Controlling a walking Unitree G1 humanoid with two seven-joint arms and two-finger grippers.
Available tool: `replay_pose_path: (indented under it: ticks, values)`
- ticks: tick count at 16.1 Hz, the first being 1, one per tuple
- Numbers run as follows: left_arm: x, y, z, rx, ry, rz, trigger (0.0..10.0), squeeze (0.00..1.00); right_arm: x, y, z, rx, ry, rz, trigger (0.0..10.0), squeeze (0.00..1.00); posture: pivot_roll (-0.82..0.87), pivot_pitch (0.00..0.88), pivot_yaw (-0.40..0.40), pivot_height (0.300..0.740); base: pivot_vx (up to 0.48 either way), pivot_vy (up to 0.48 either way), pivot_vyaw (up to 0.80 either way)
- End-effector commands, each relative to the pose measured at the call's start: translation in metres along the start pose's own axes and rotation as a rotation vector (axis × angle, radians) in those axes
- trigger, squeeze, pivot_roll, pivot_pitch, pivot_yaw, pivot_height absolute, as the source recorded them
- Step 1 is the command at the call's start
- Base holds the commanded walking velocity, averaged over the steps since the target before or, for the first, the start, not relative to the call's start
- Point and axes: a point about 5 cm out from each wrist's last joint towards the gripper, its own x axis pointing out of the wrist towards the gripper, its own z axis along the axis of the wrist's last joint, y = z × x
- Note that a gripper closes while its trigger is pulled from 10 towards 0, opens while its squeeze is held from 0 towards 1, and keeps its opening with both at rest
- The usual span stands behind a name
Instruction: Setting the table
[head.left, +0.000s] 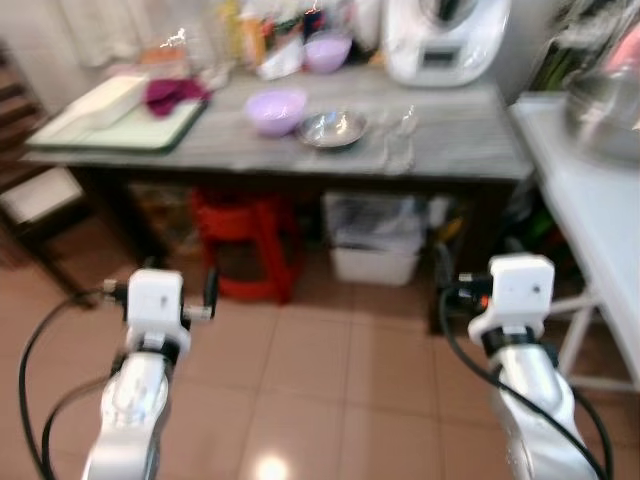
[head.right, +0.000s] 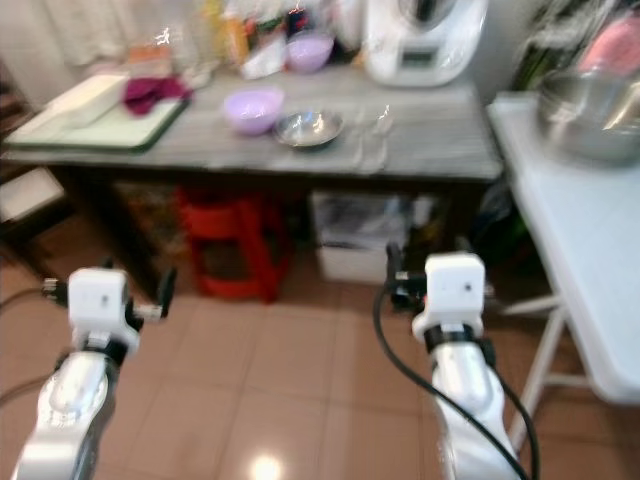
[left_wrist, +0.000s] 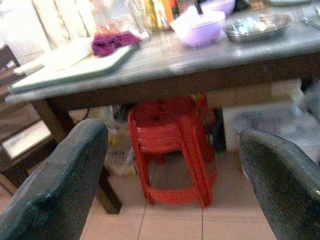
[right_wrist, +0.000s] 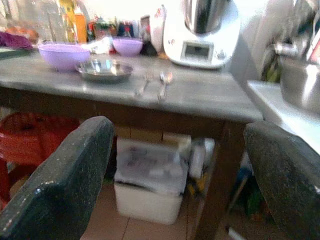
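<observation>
— Cutlery first: where are the fork (right_wrist: 143, 83) and spoon (right_wrist: 164, 84)?

— Both lie on the grey table (head.left: 450, 150), right of the middle, just right of the steel dish (head.left: 331, 127). They sit side by side, close together, fork on the left. Their long axes run near-to-far across the tabletop, heads toward the far side and handles toward the near edge, as far as the blur allows.

— And the rest of the tabletop?

— A lilac bowl (head.left: 276, 109) sits just left of the steel dish, a second lilac bowl (head.left: 327, 51) farther back, and a white kitchen machine (head.left: 442, 40) at the far right. On the left lies a pale tray (head.left: 110, 125) with a magenta cloth (head.left: 172, 93) on it.

— Under the table?

— A red stool (head.left: 250, 245) left of centre, a white bin (head.left: 375, 240) to its right.

— The grippers?

— The left gripper (left_wrist: 170, 170) is held over the tiled floor (head.left: 330, 380), well short of the table, jaws spread wide with nothing between them, aimed at the stool. The right gripper (right_wrist: 180, 175) is likewise wide apart and empty, facing the bin and the table's right end.
</observation>
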Motion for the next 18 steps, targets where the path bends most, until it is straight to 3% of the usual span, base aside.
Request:
replay_pose_path:
  ticks: [1,2,3,9,18]
  values:
    - [0.003,0.000,0.007,0.008,-0.031,-0.011,10.0,0.00,0.001,-0.001,0.004,0.006,-0.014,-0.007,10.0,0.00,-0.09,0.120,0.067,0.740,0.000,0.000,0.00]
    - [0.000,-0.009,0.004,0.051,-0.037,-0.092,10.0,0.00,0.003,0.006,0.005,0.001,-0.019,0.027,10.0,0.00,-0.10,0.127,0.060,0.740,0.000,0.000,0.00]
    - [0.000,-0.010,0.004,0.055,-0.040,-0.099,10.0,0.00,0.004,0.007,0.006,0.000,-0.022,0.031,10.0,0.00,-0.10,0.128,0.058,0.740,0.000,0.000,0.00]
    - [0.001,-0.017,0.006,0.001,-0.050,-0.146,10.0,0.00,0.008,0.004,0.008,-0.005,-0.018,0.028,10.0,0.00,-0.11,0.145,0.044,0.740,0.000,0.000,-0.18]
    - [-0.001,-0.024,0.004,-0.030,-0.049,-0.170,10.0,0.00,0.011,0.006,0.011,-0.017,-0.022,0.053,10.0,0.00,-0.11,0.152,0.029,0.740,0.000,-0.394,0.00]
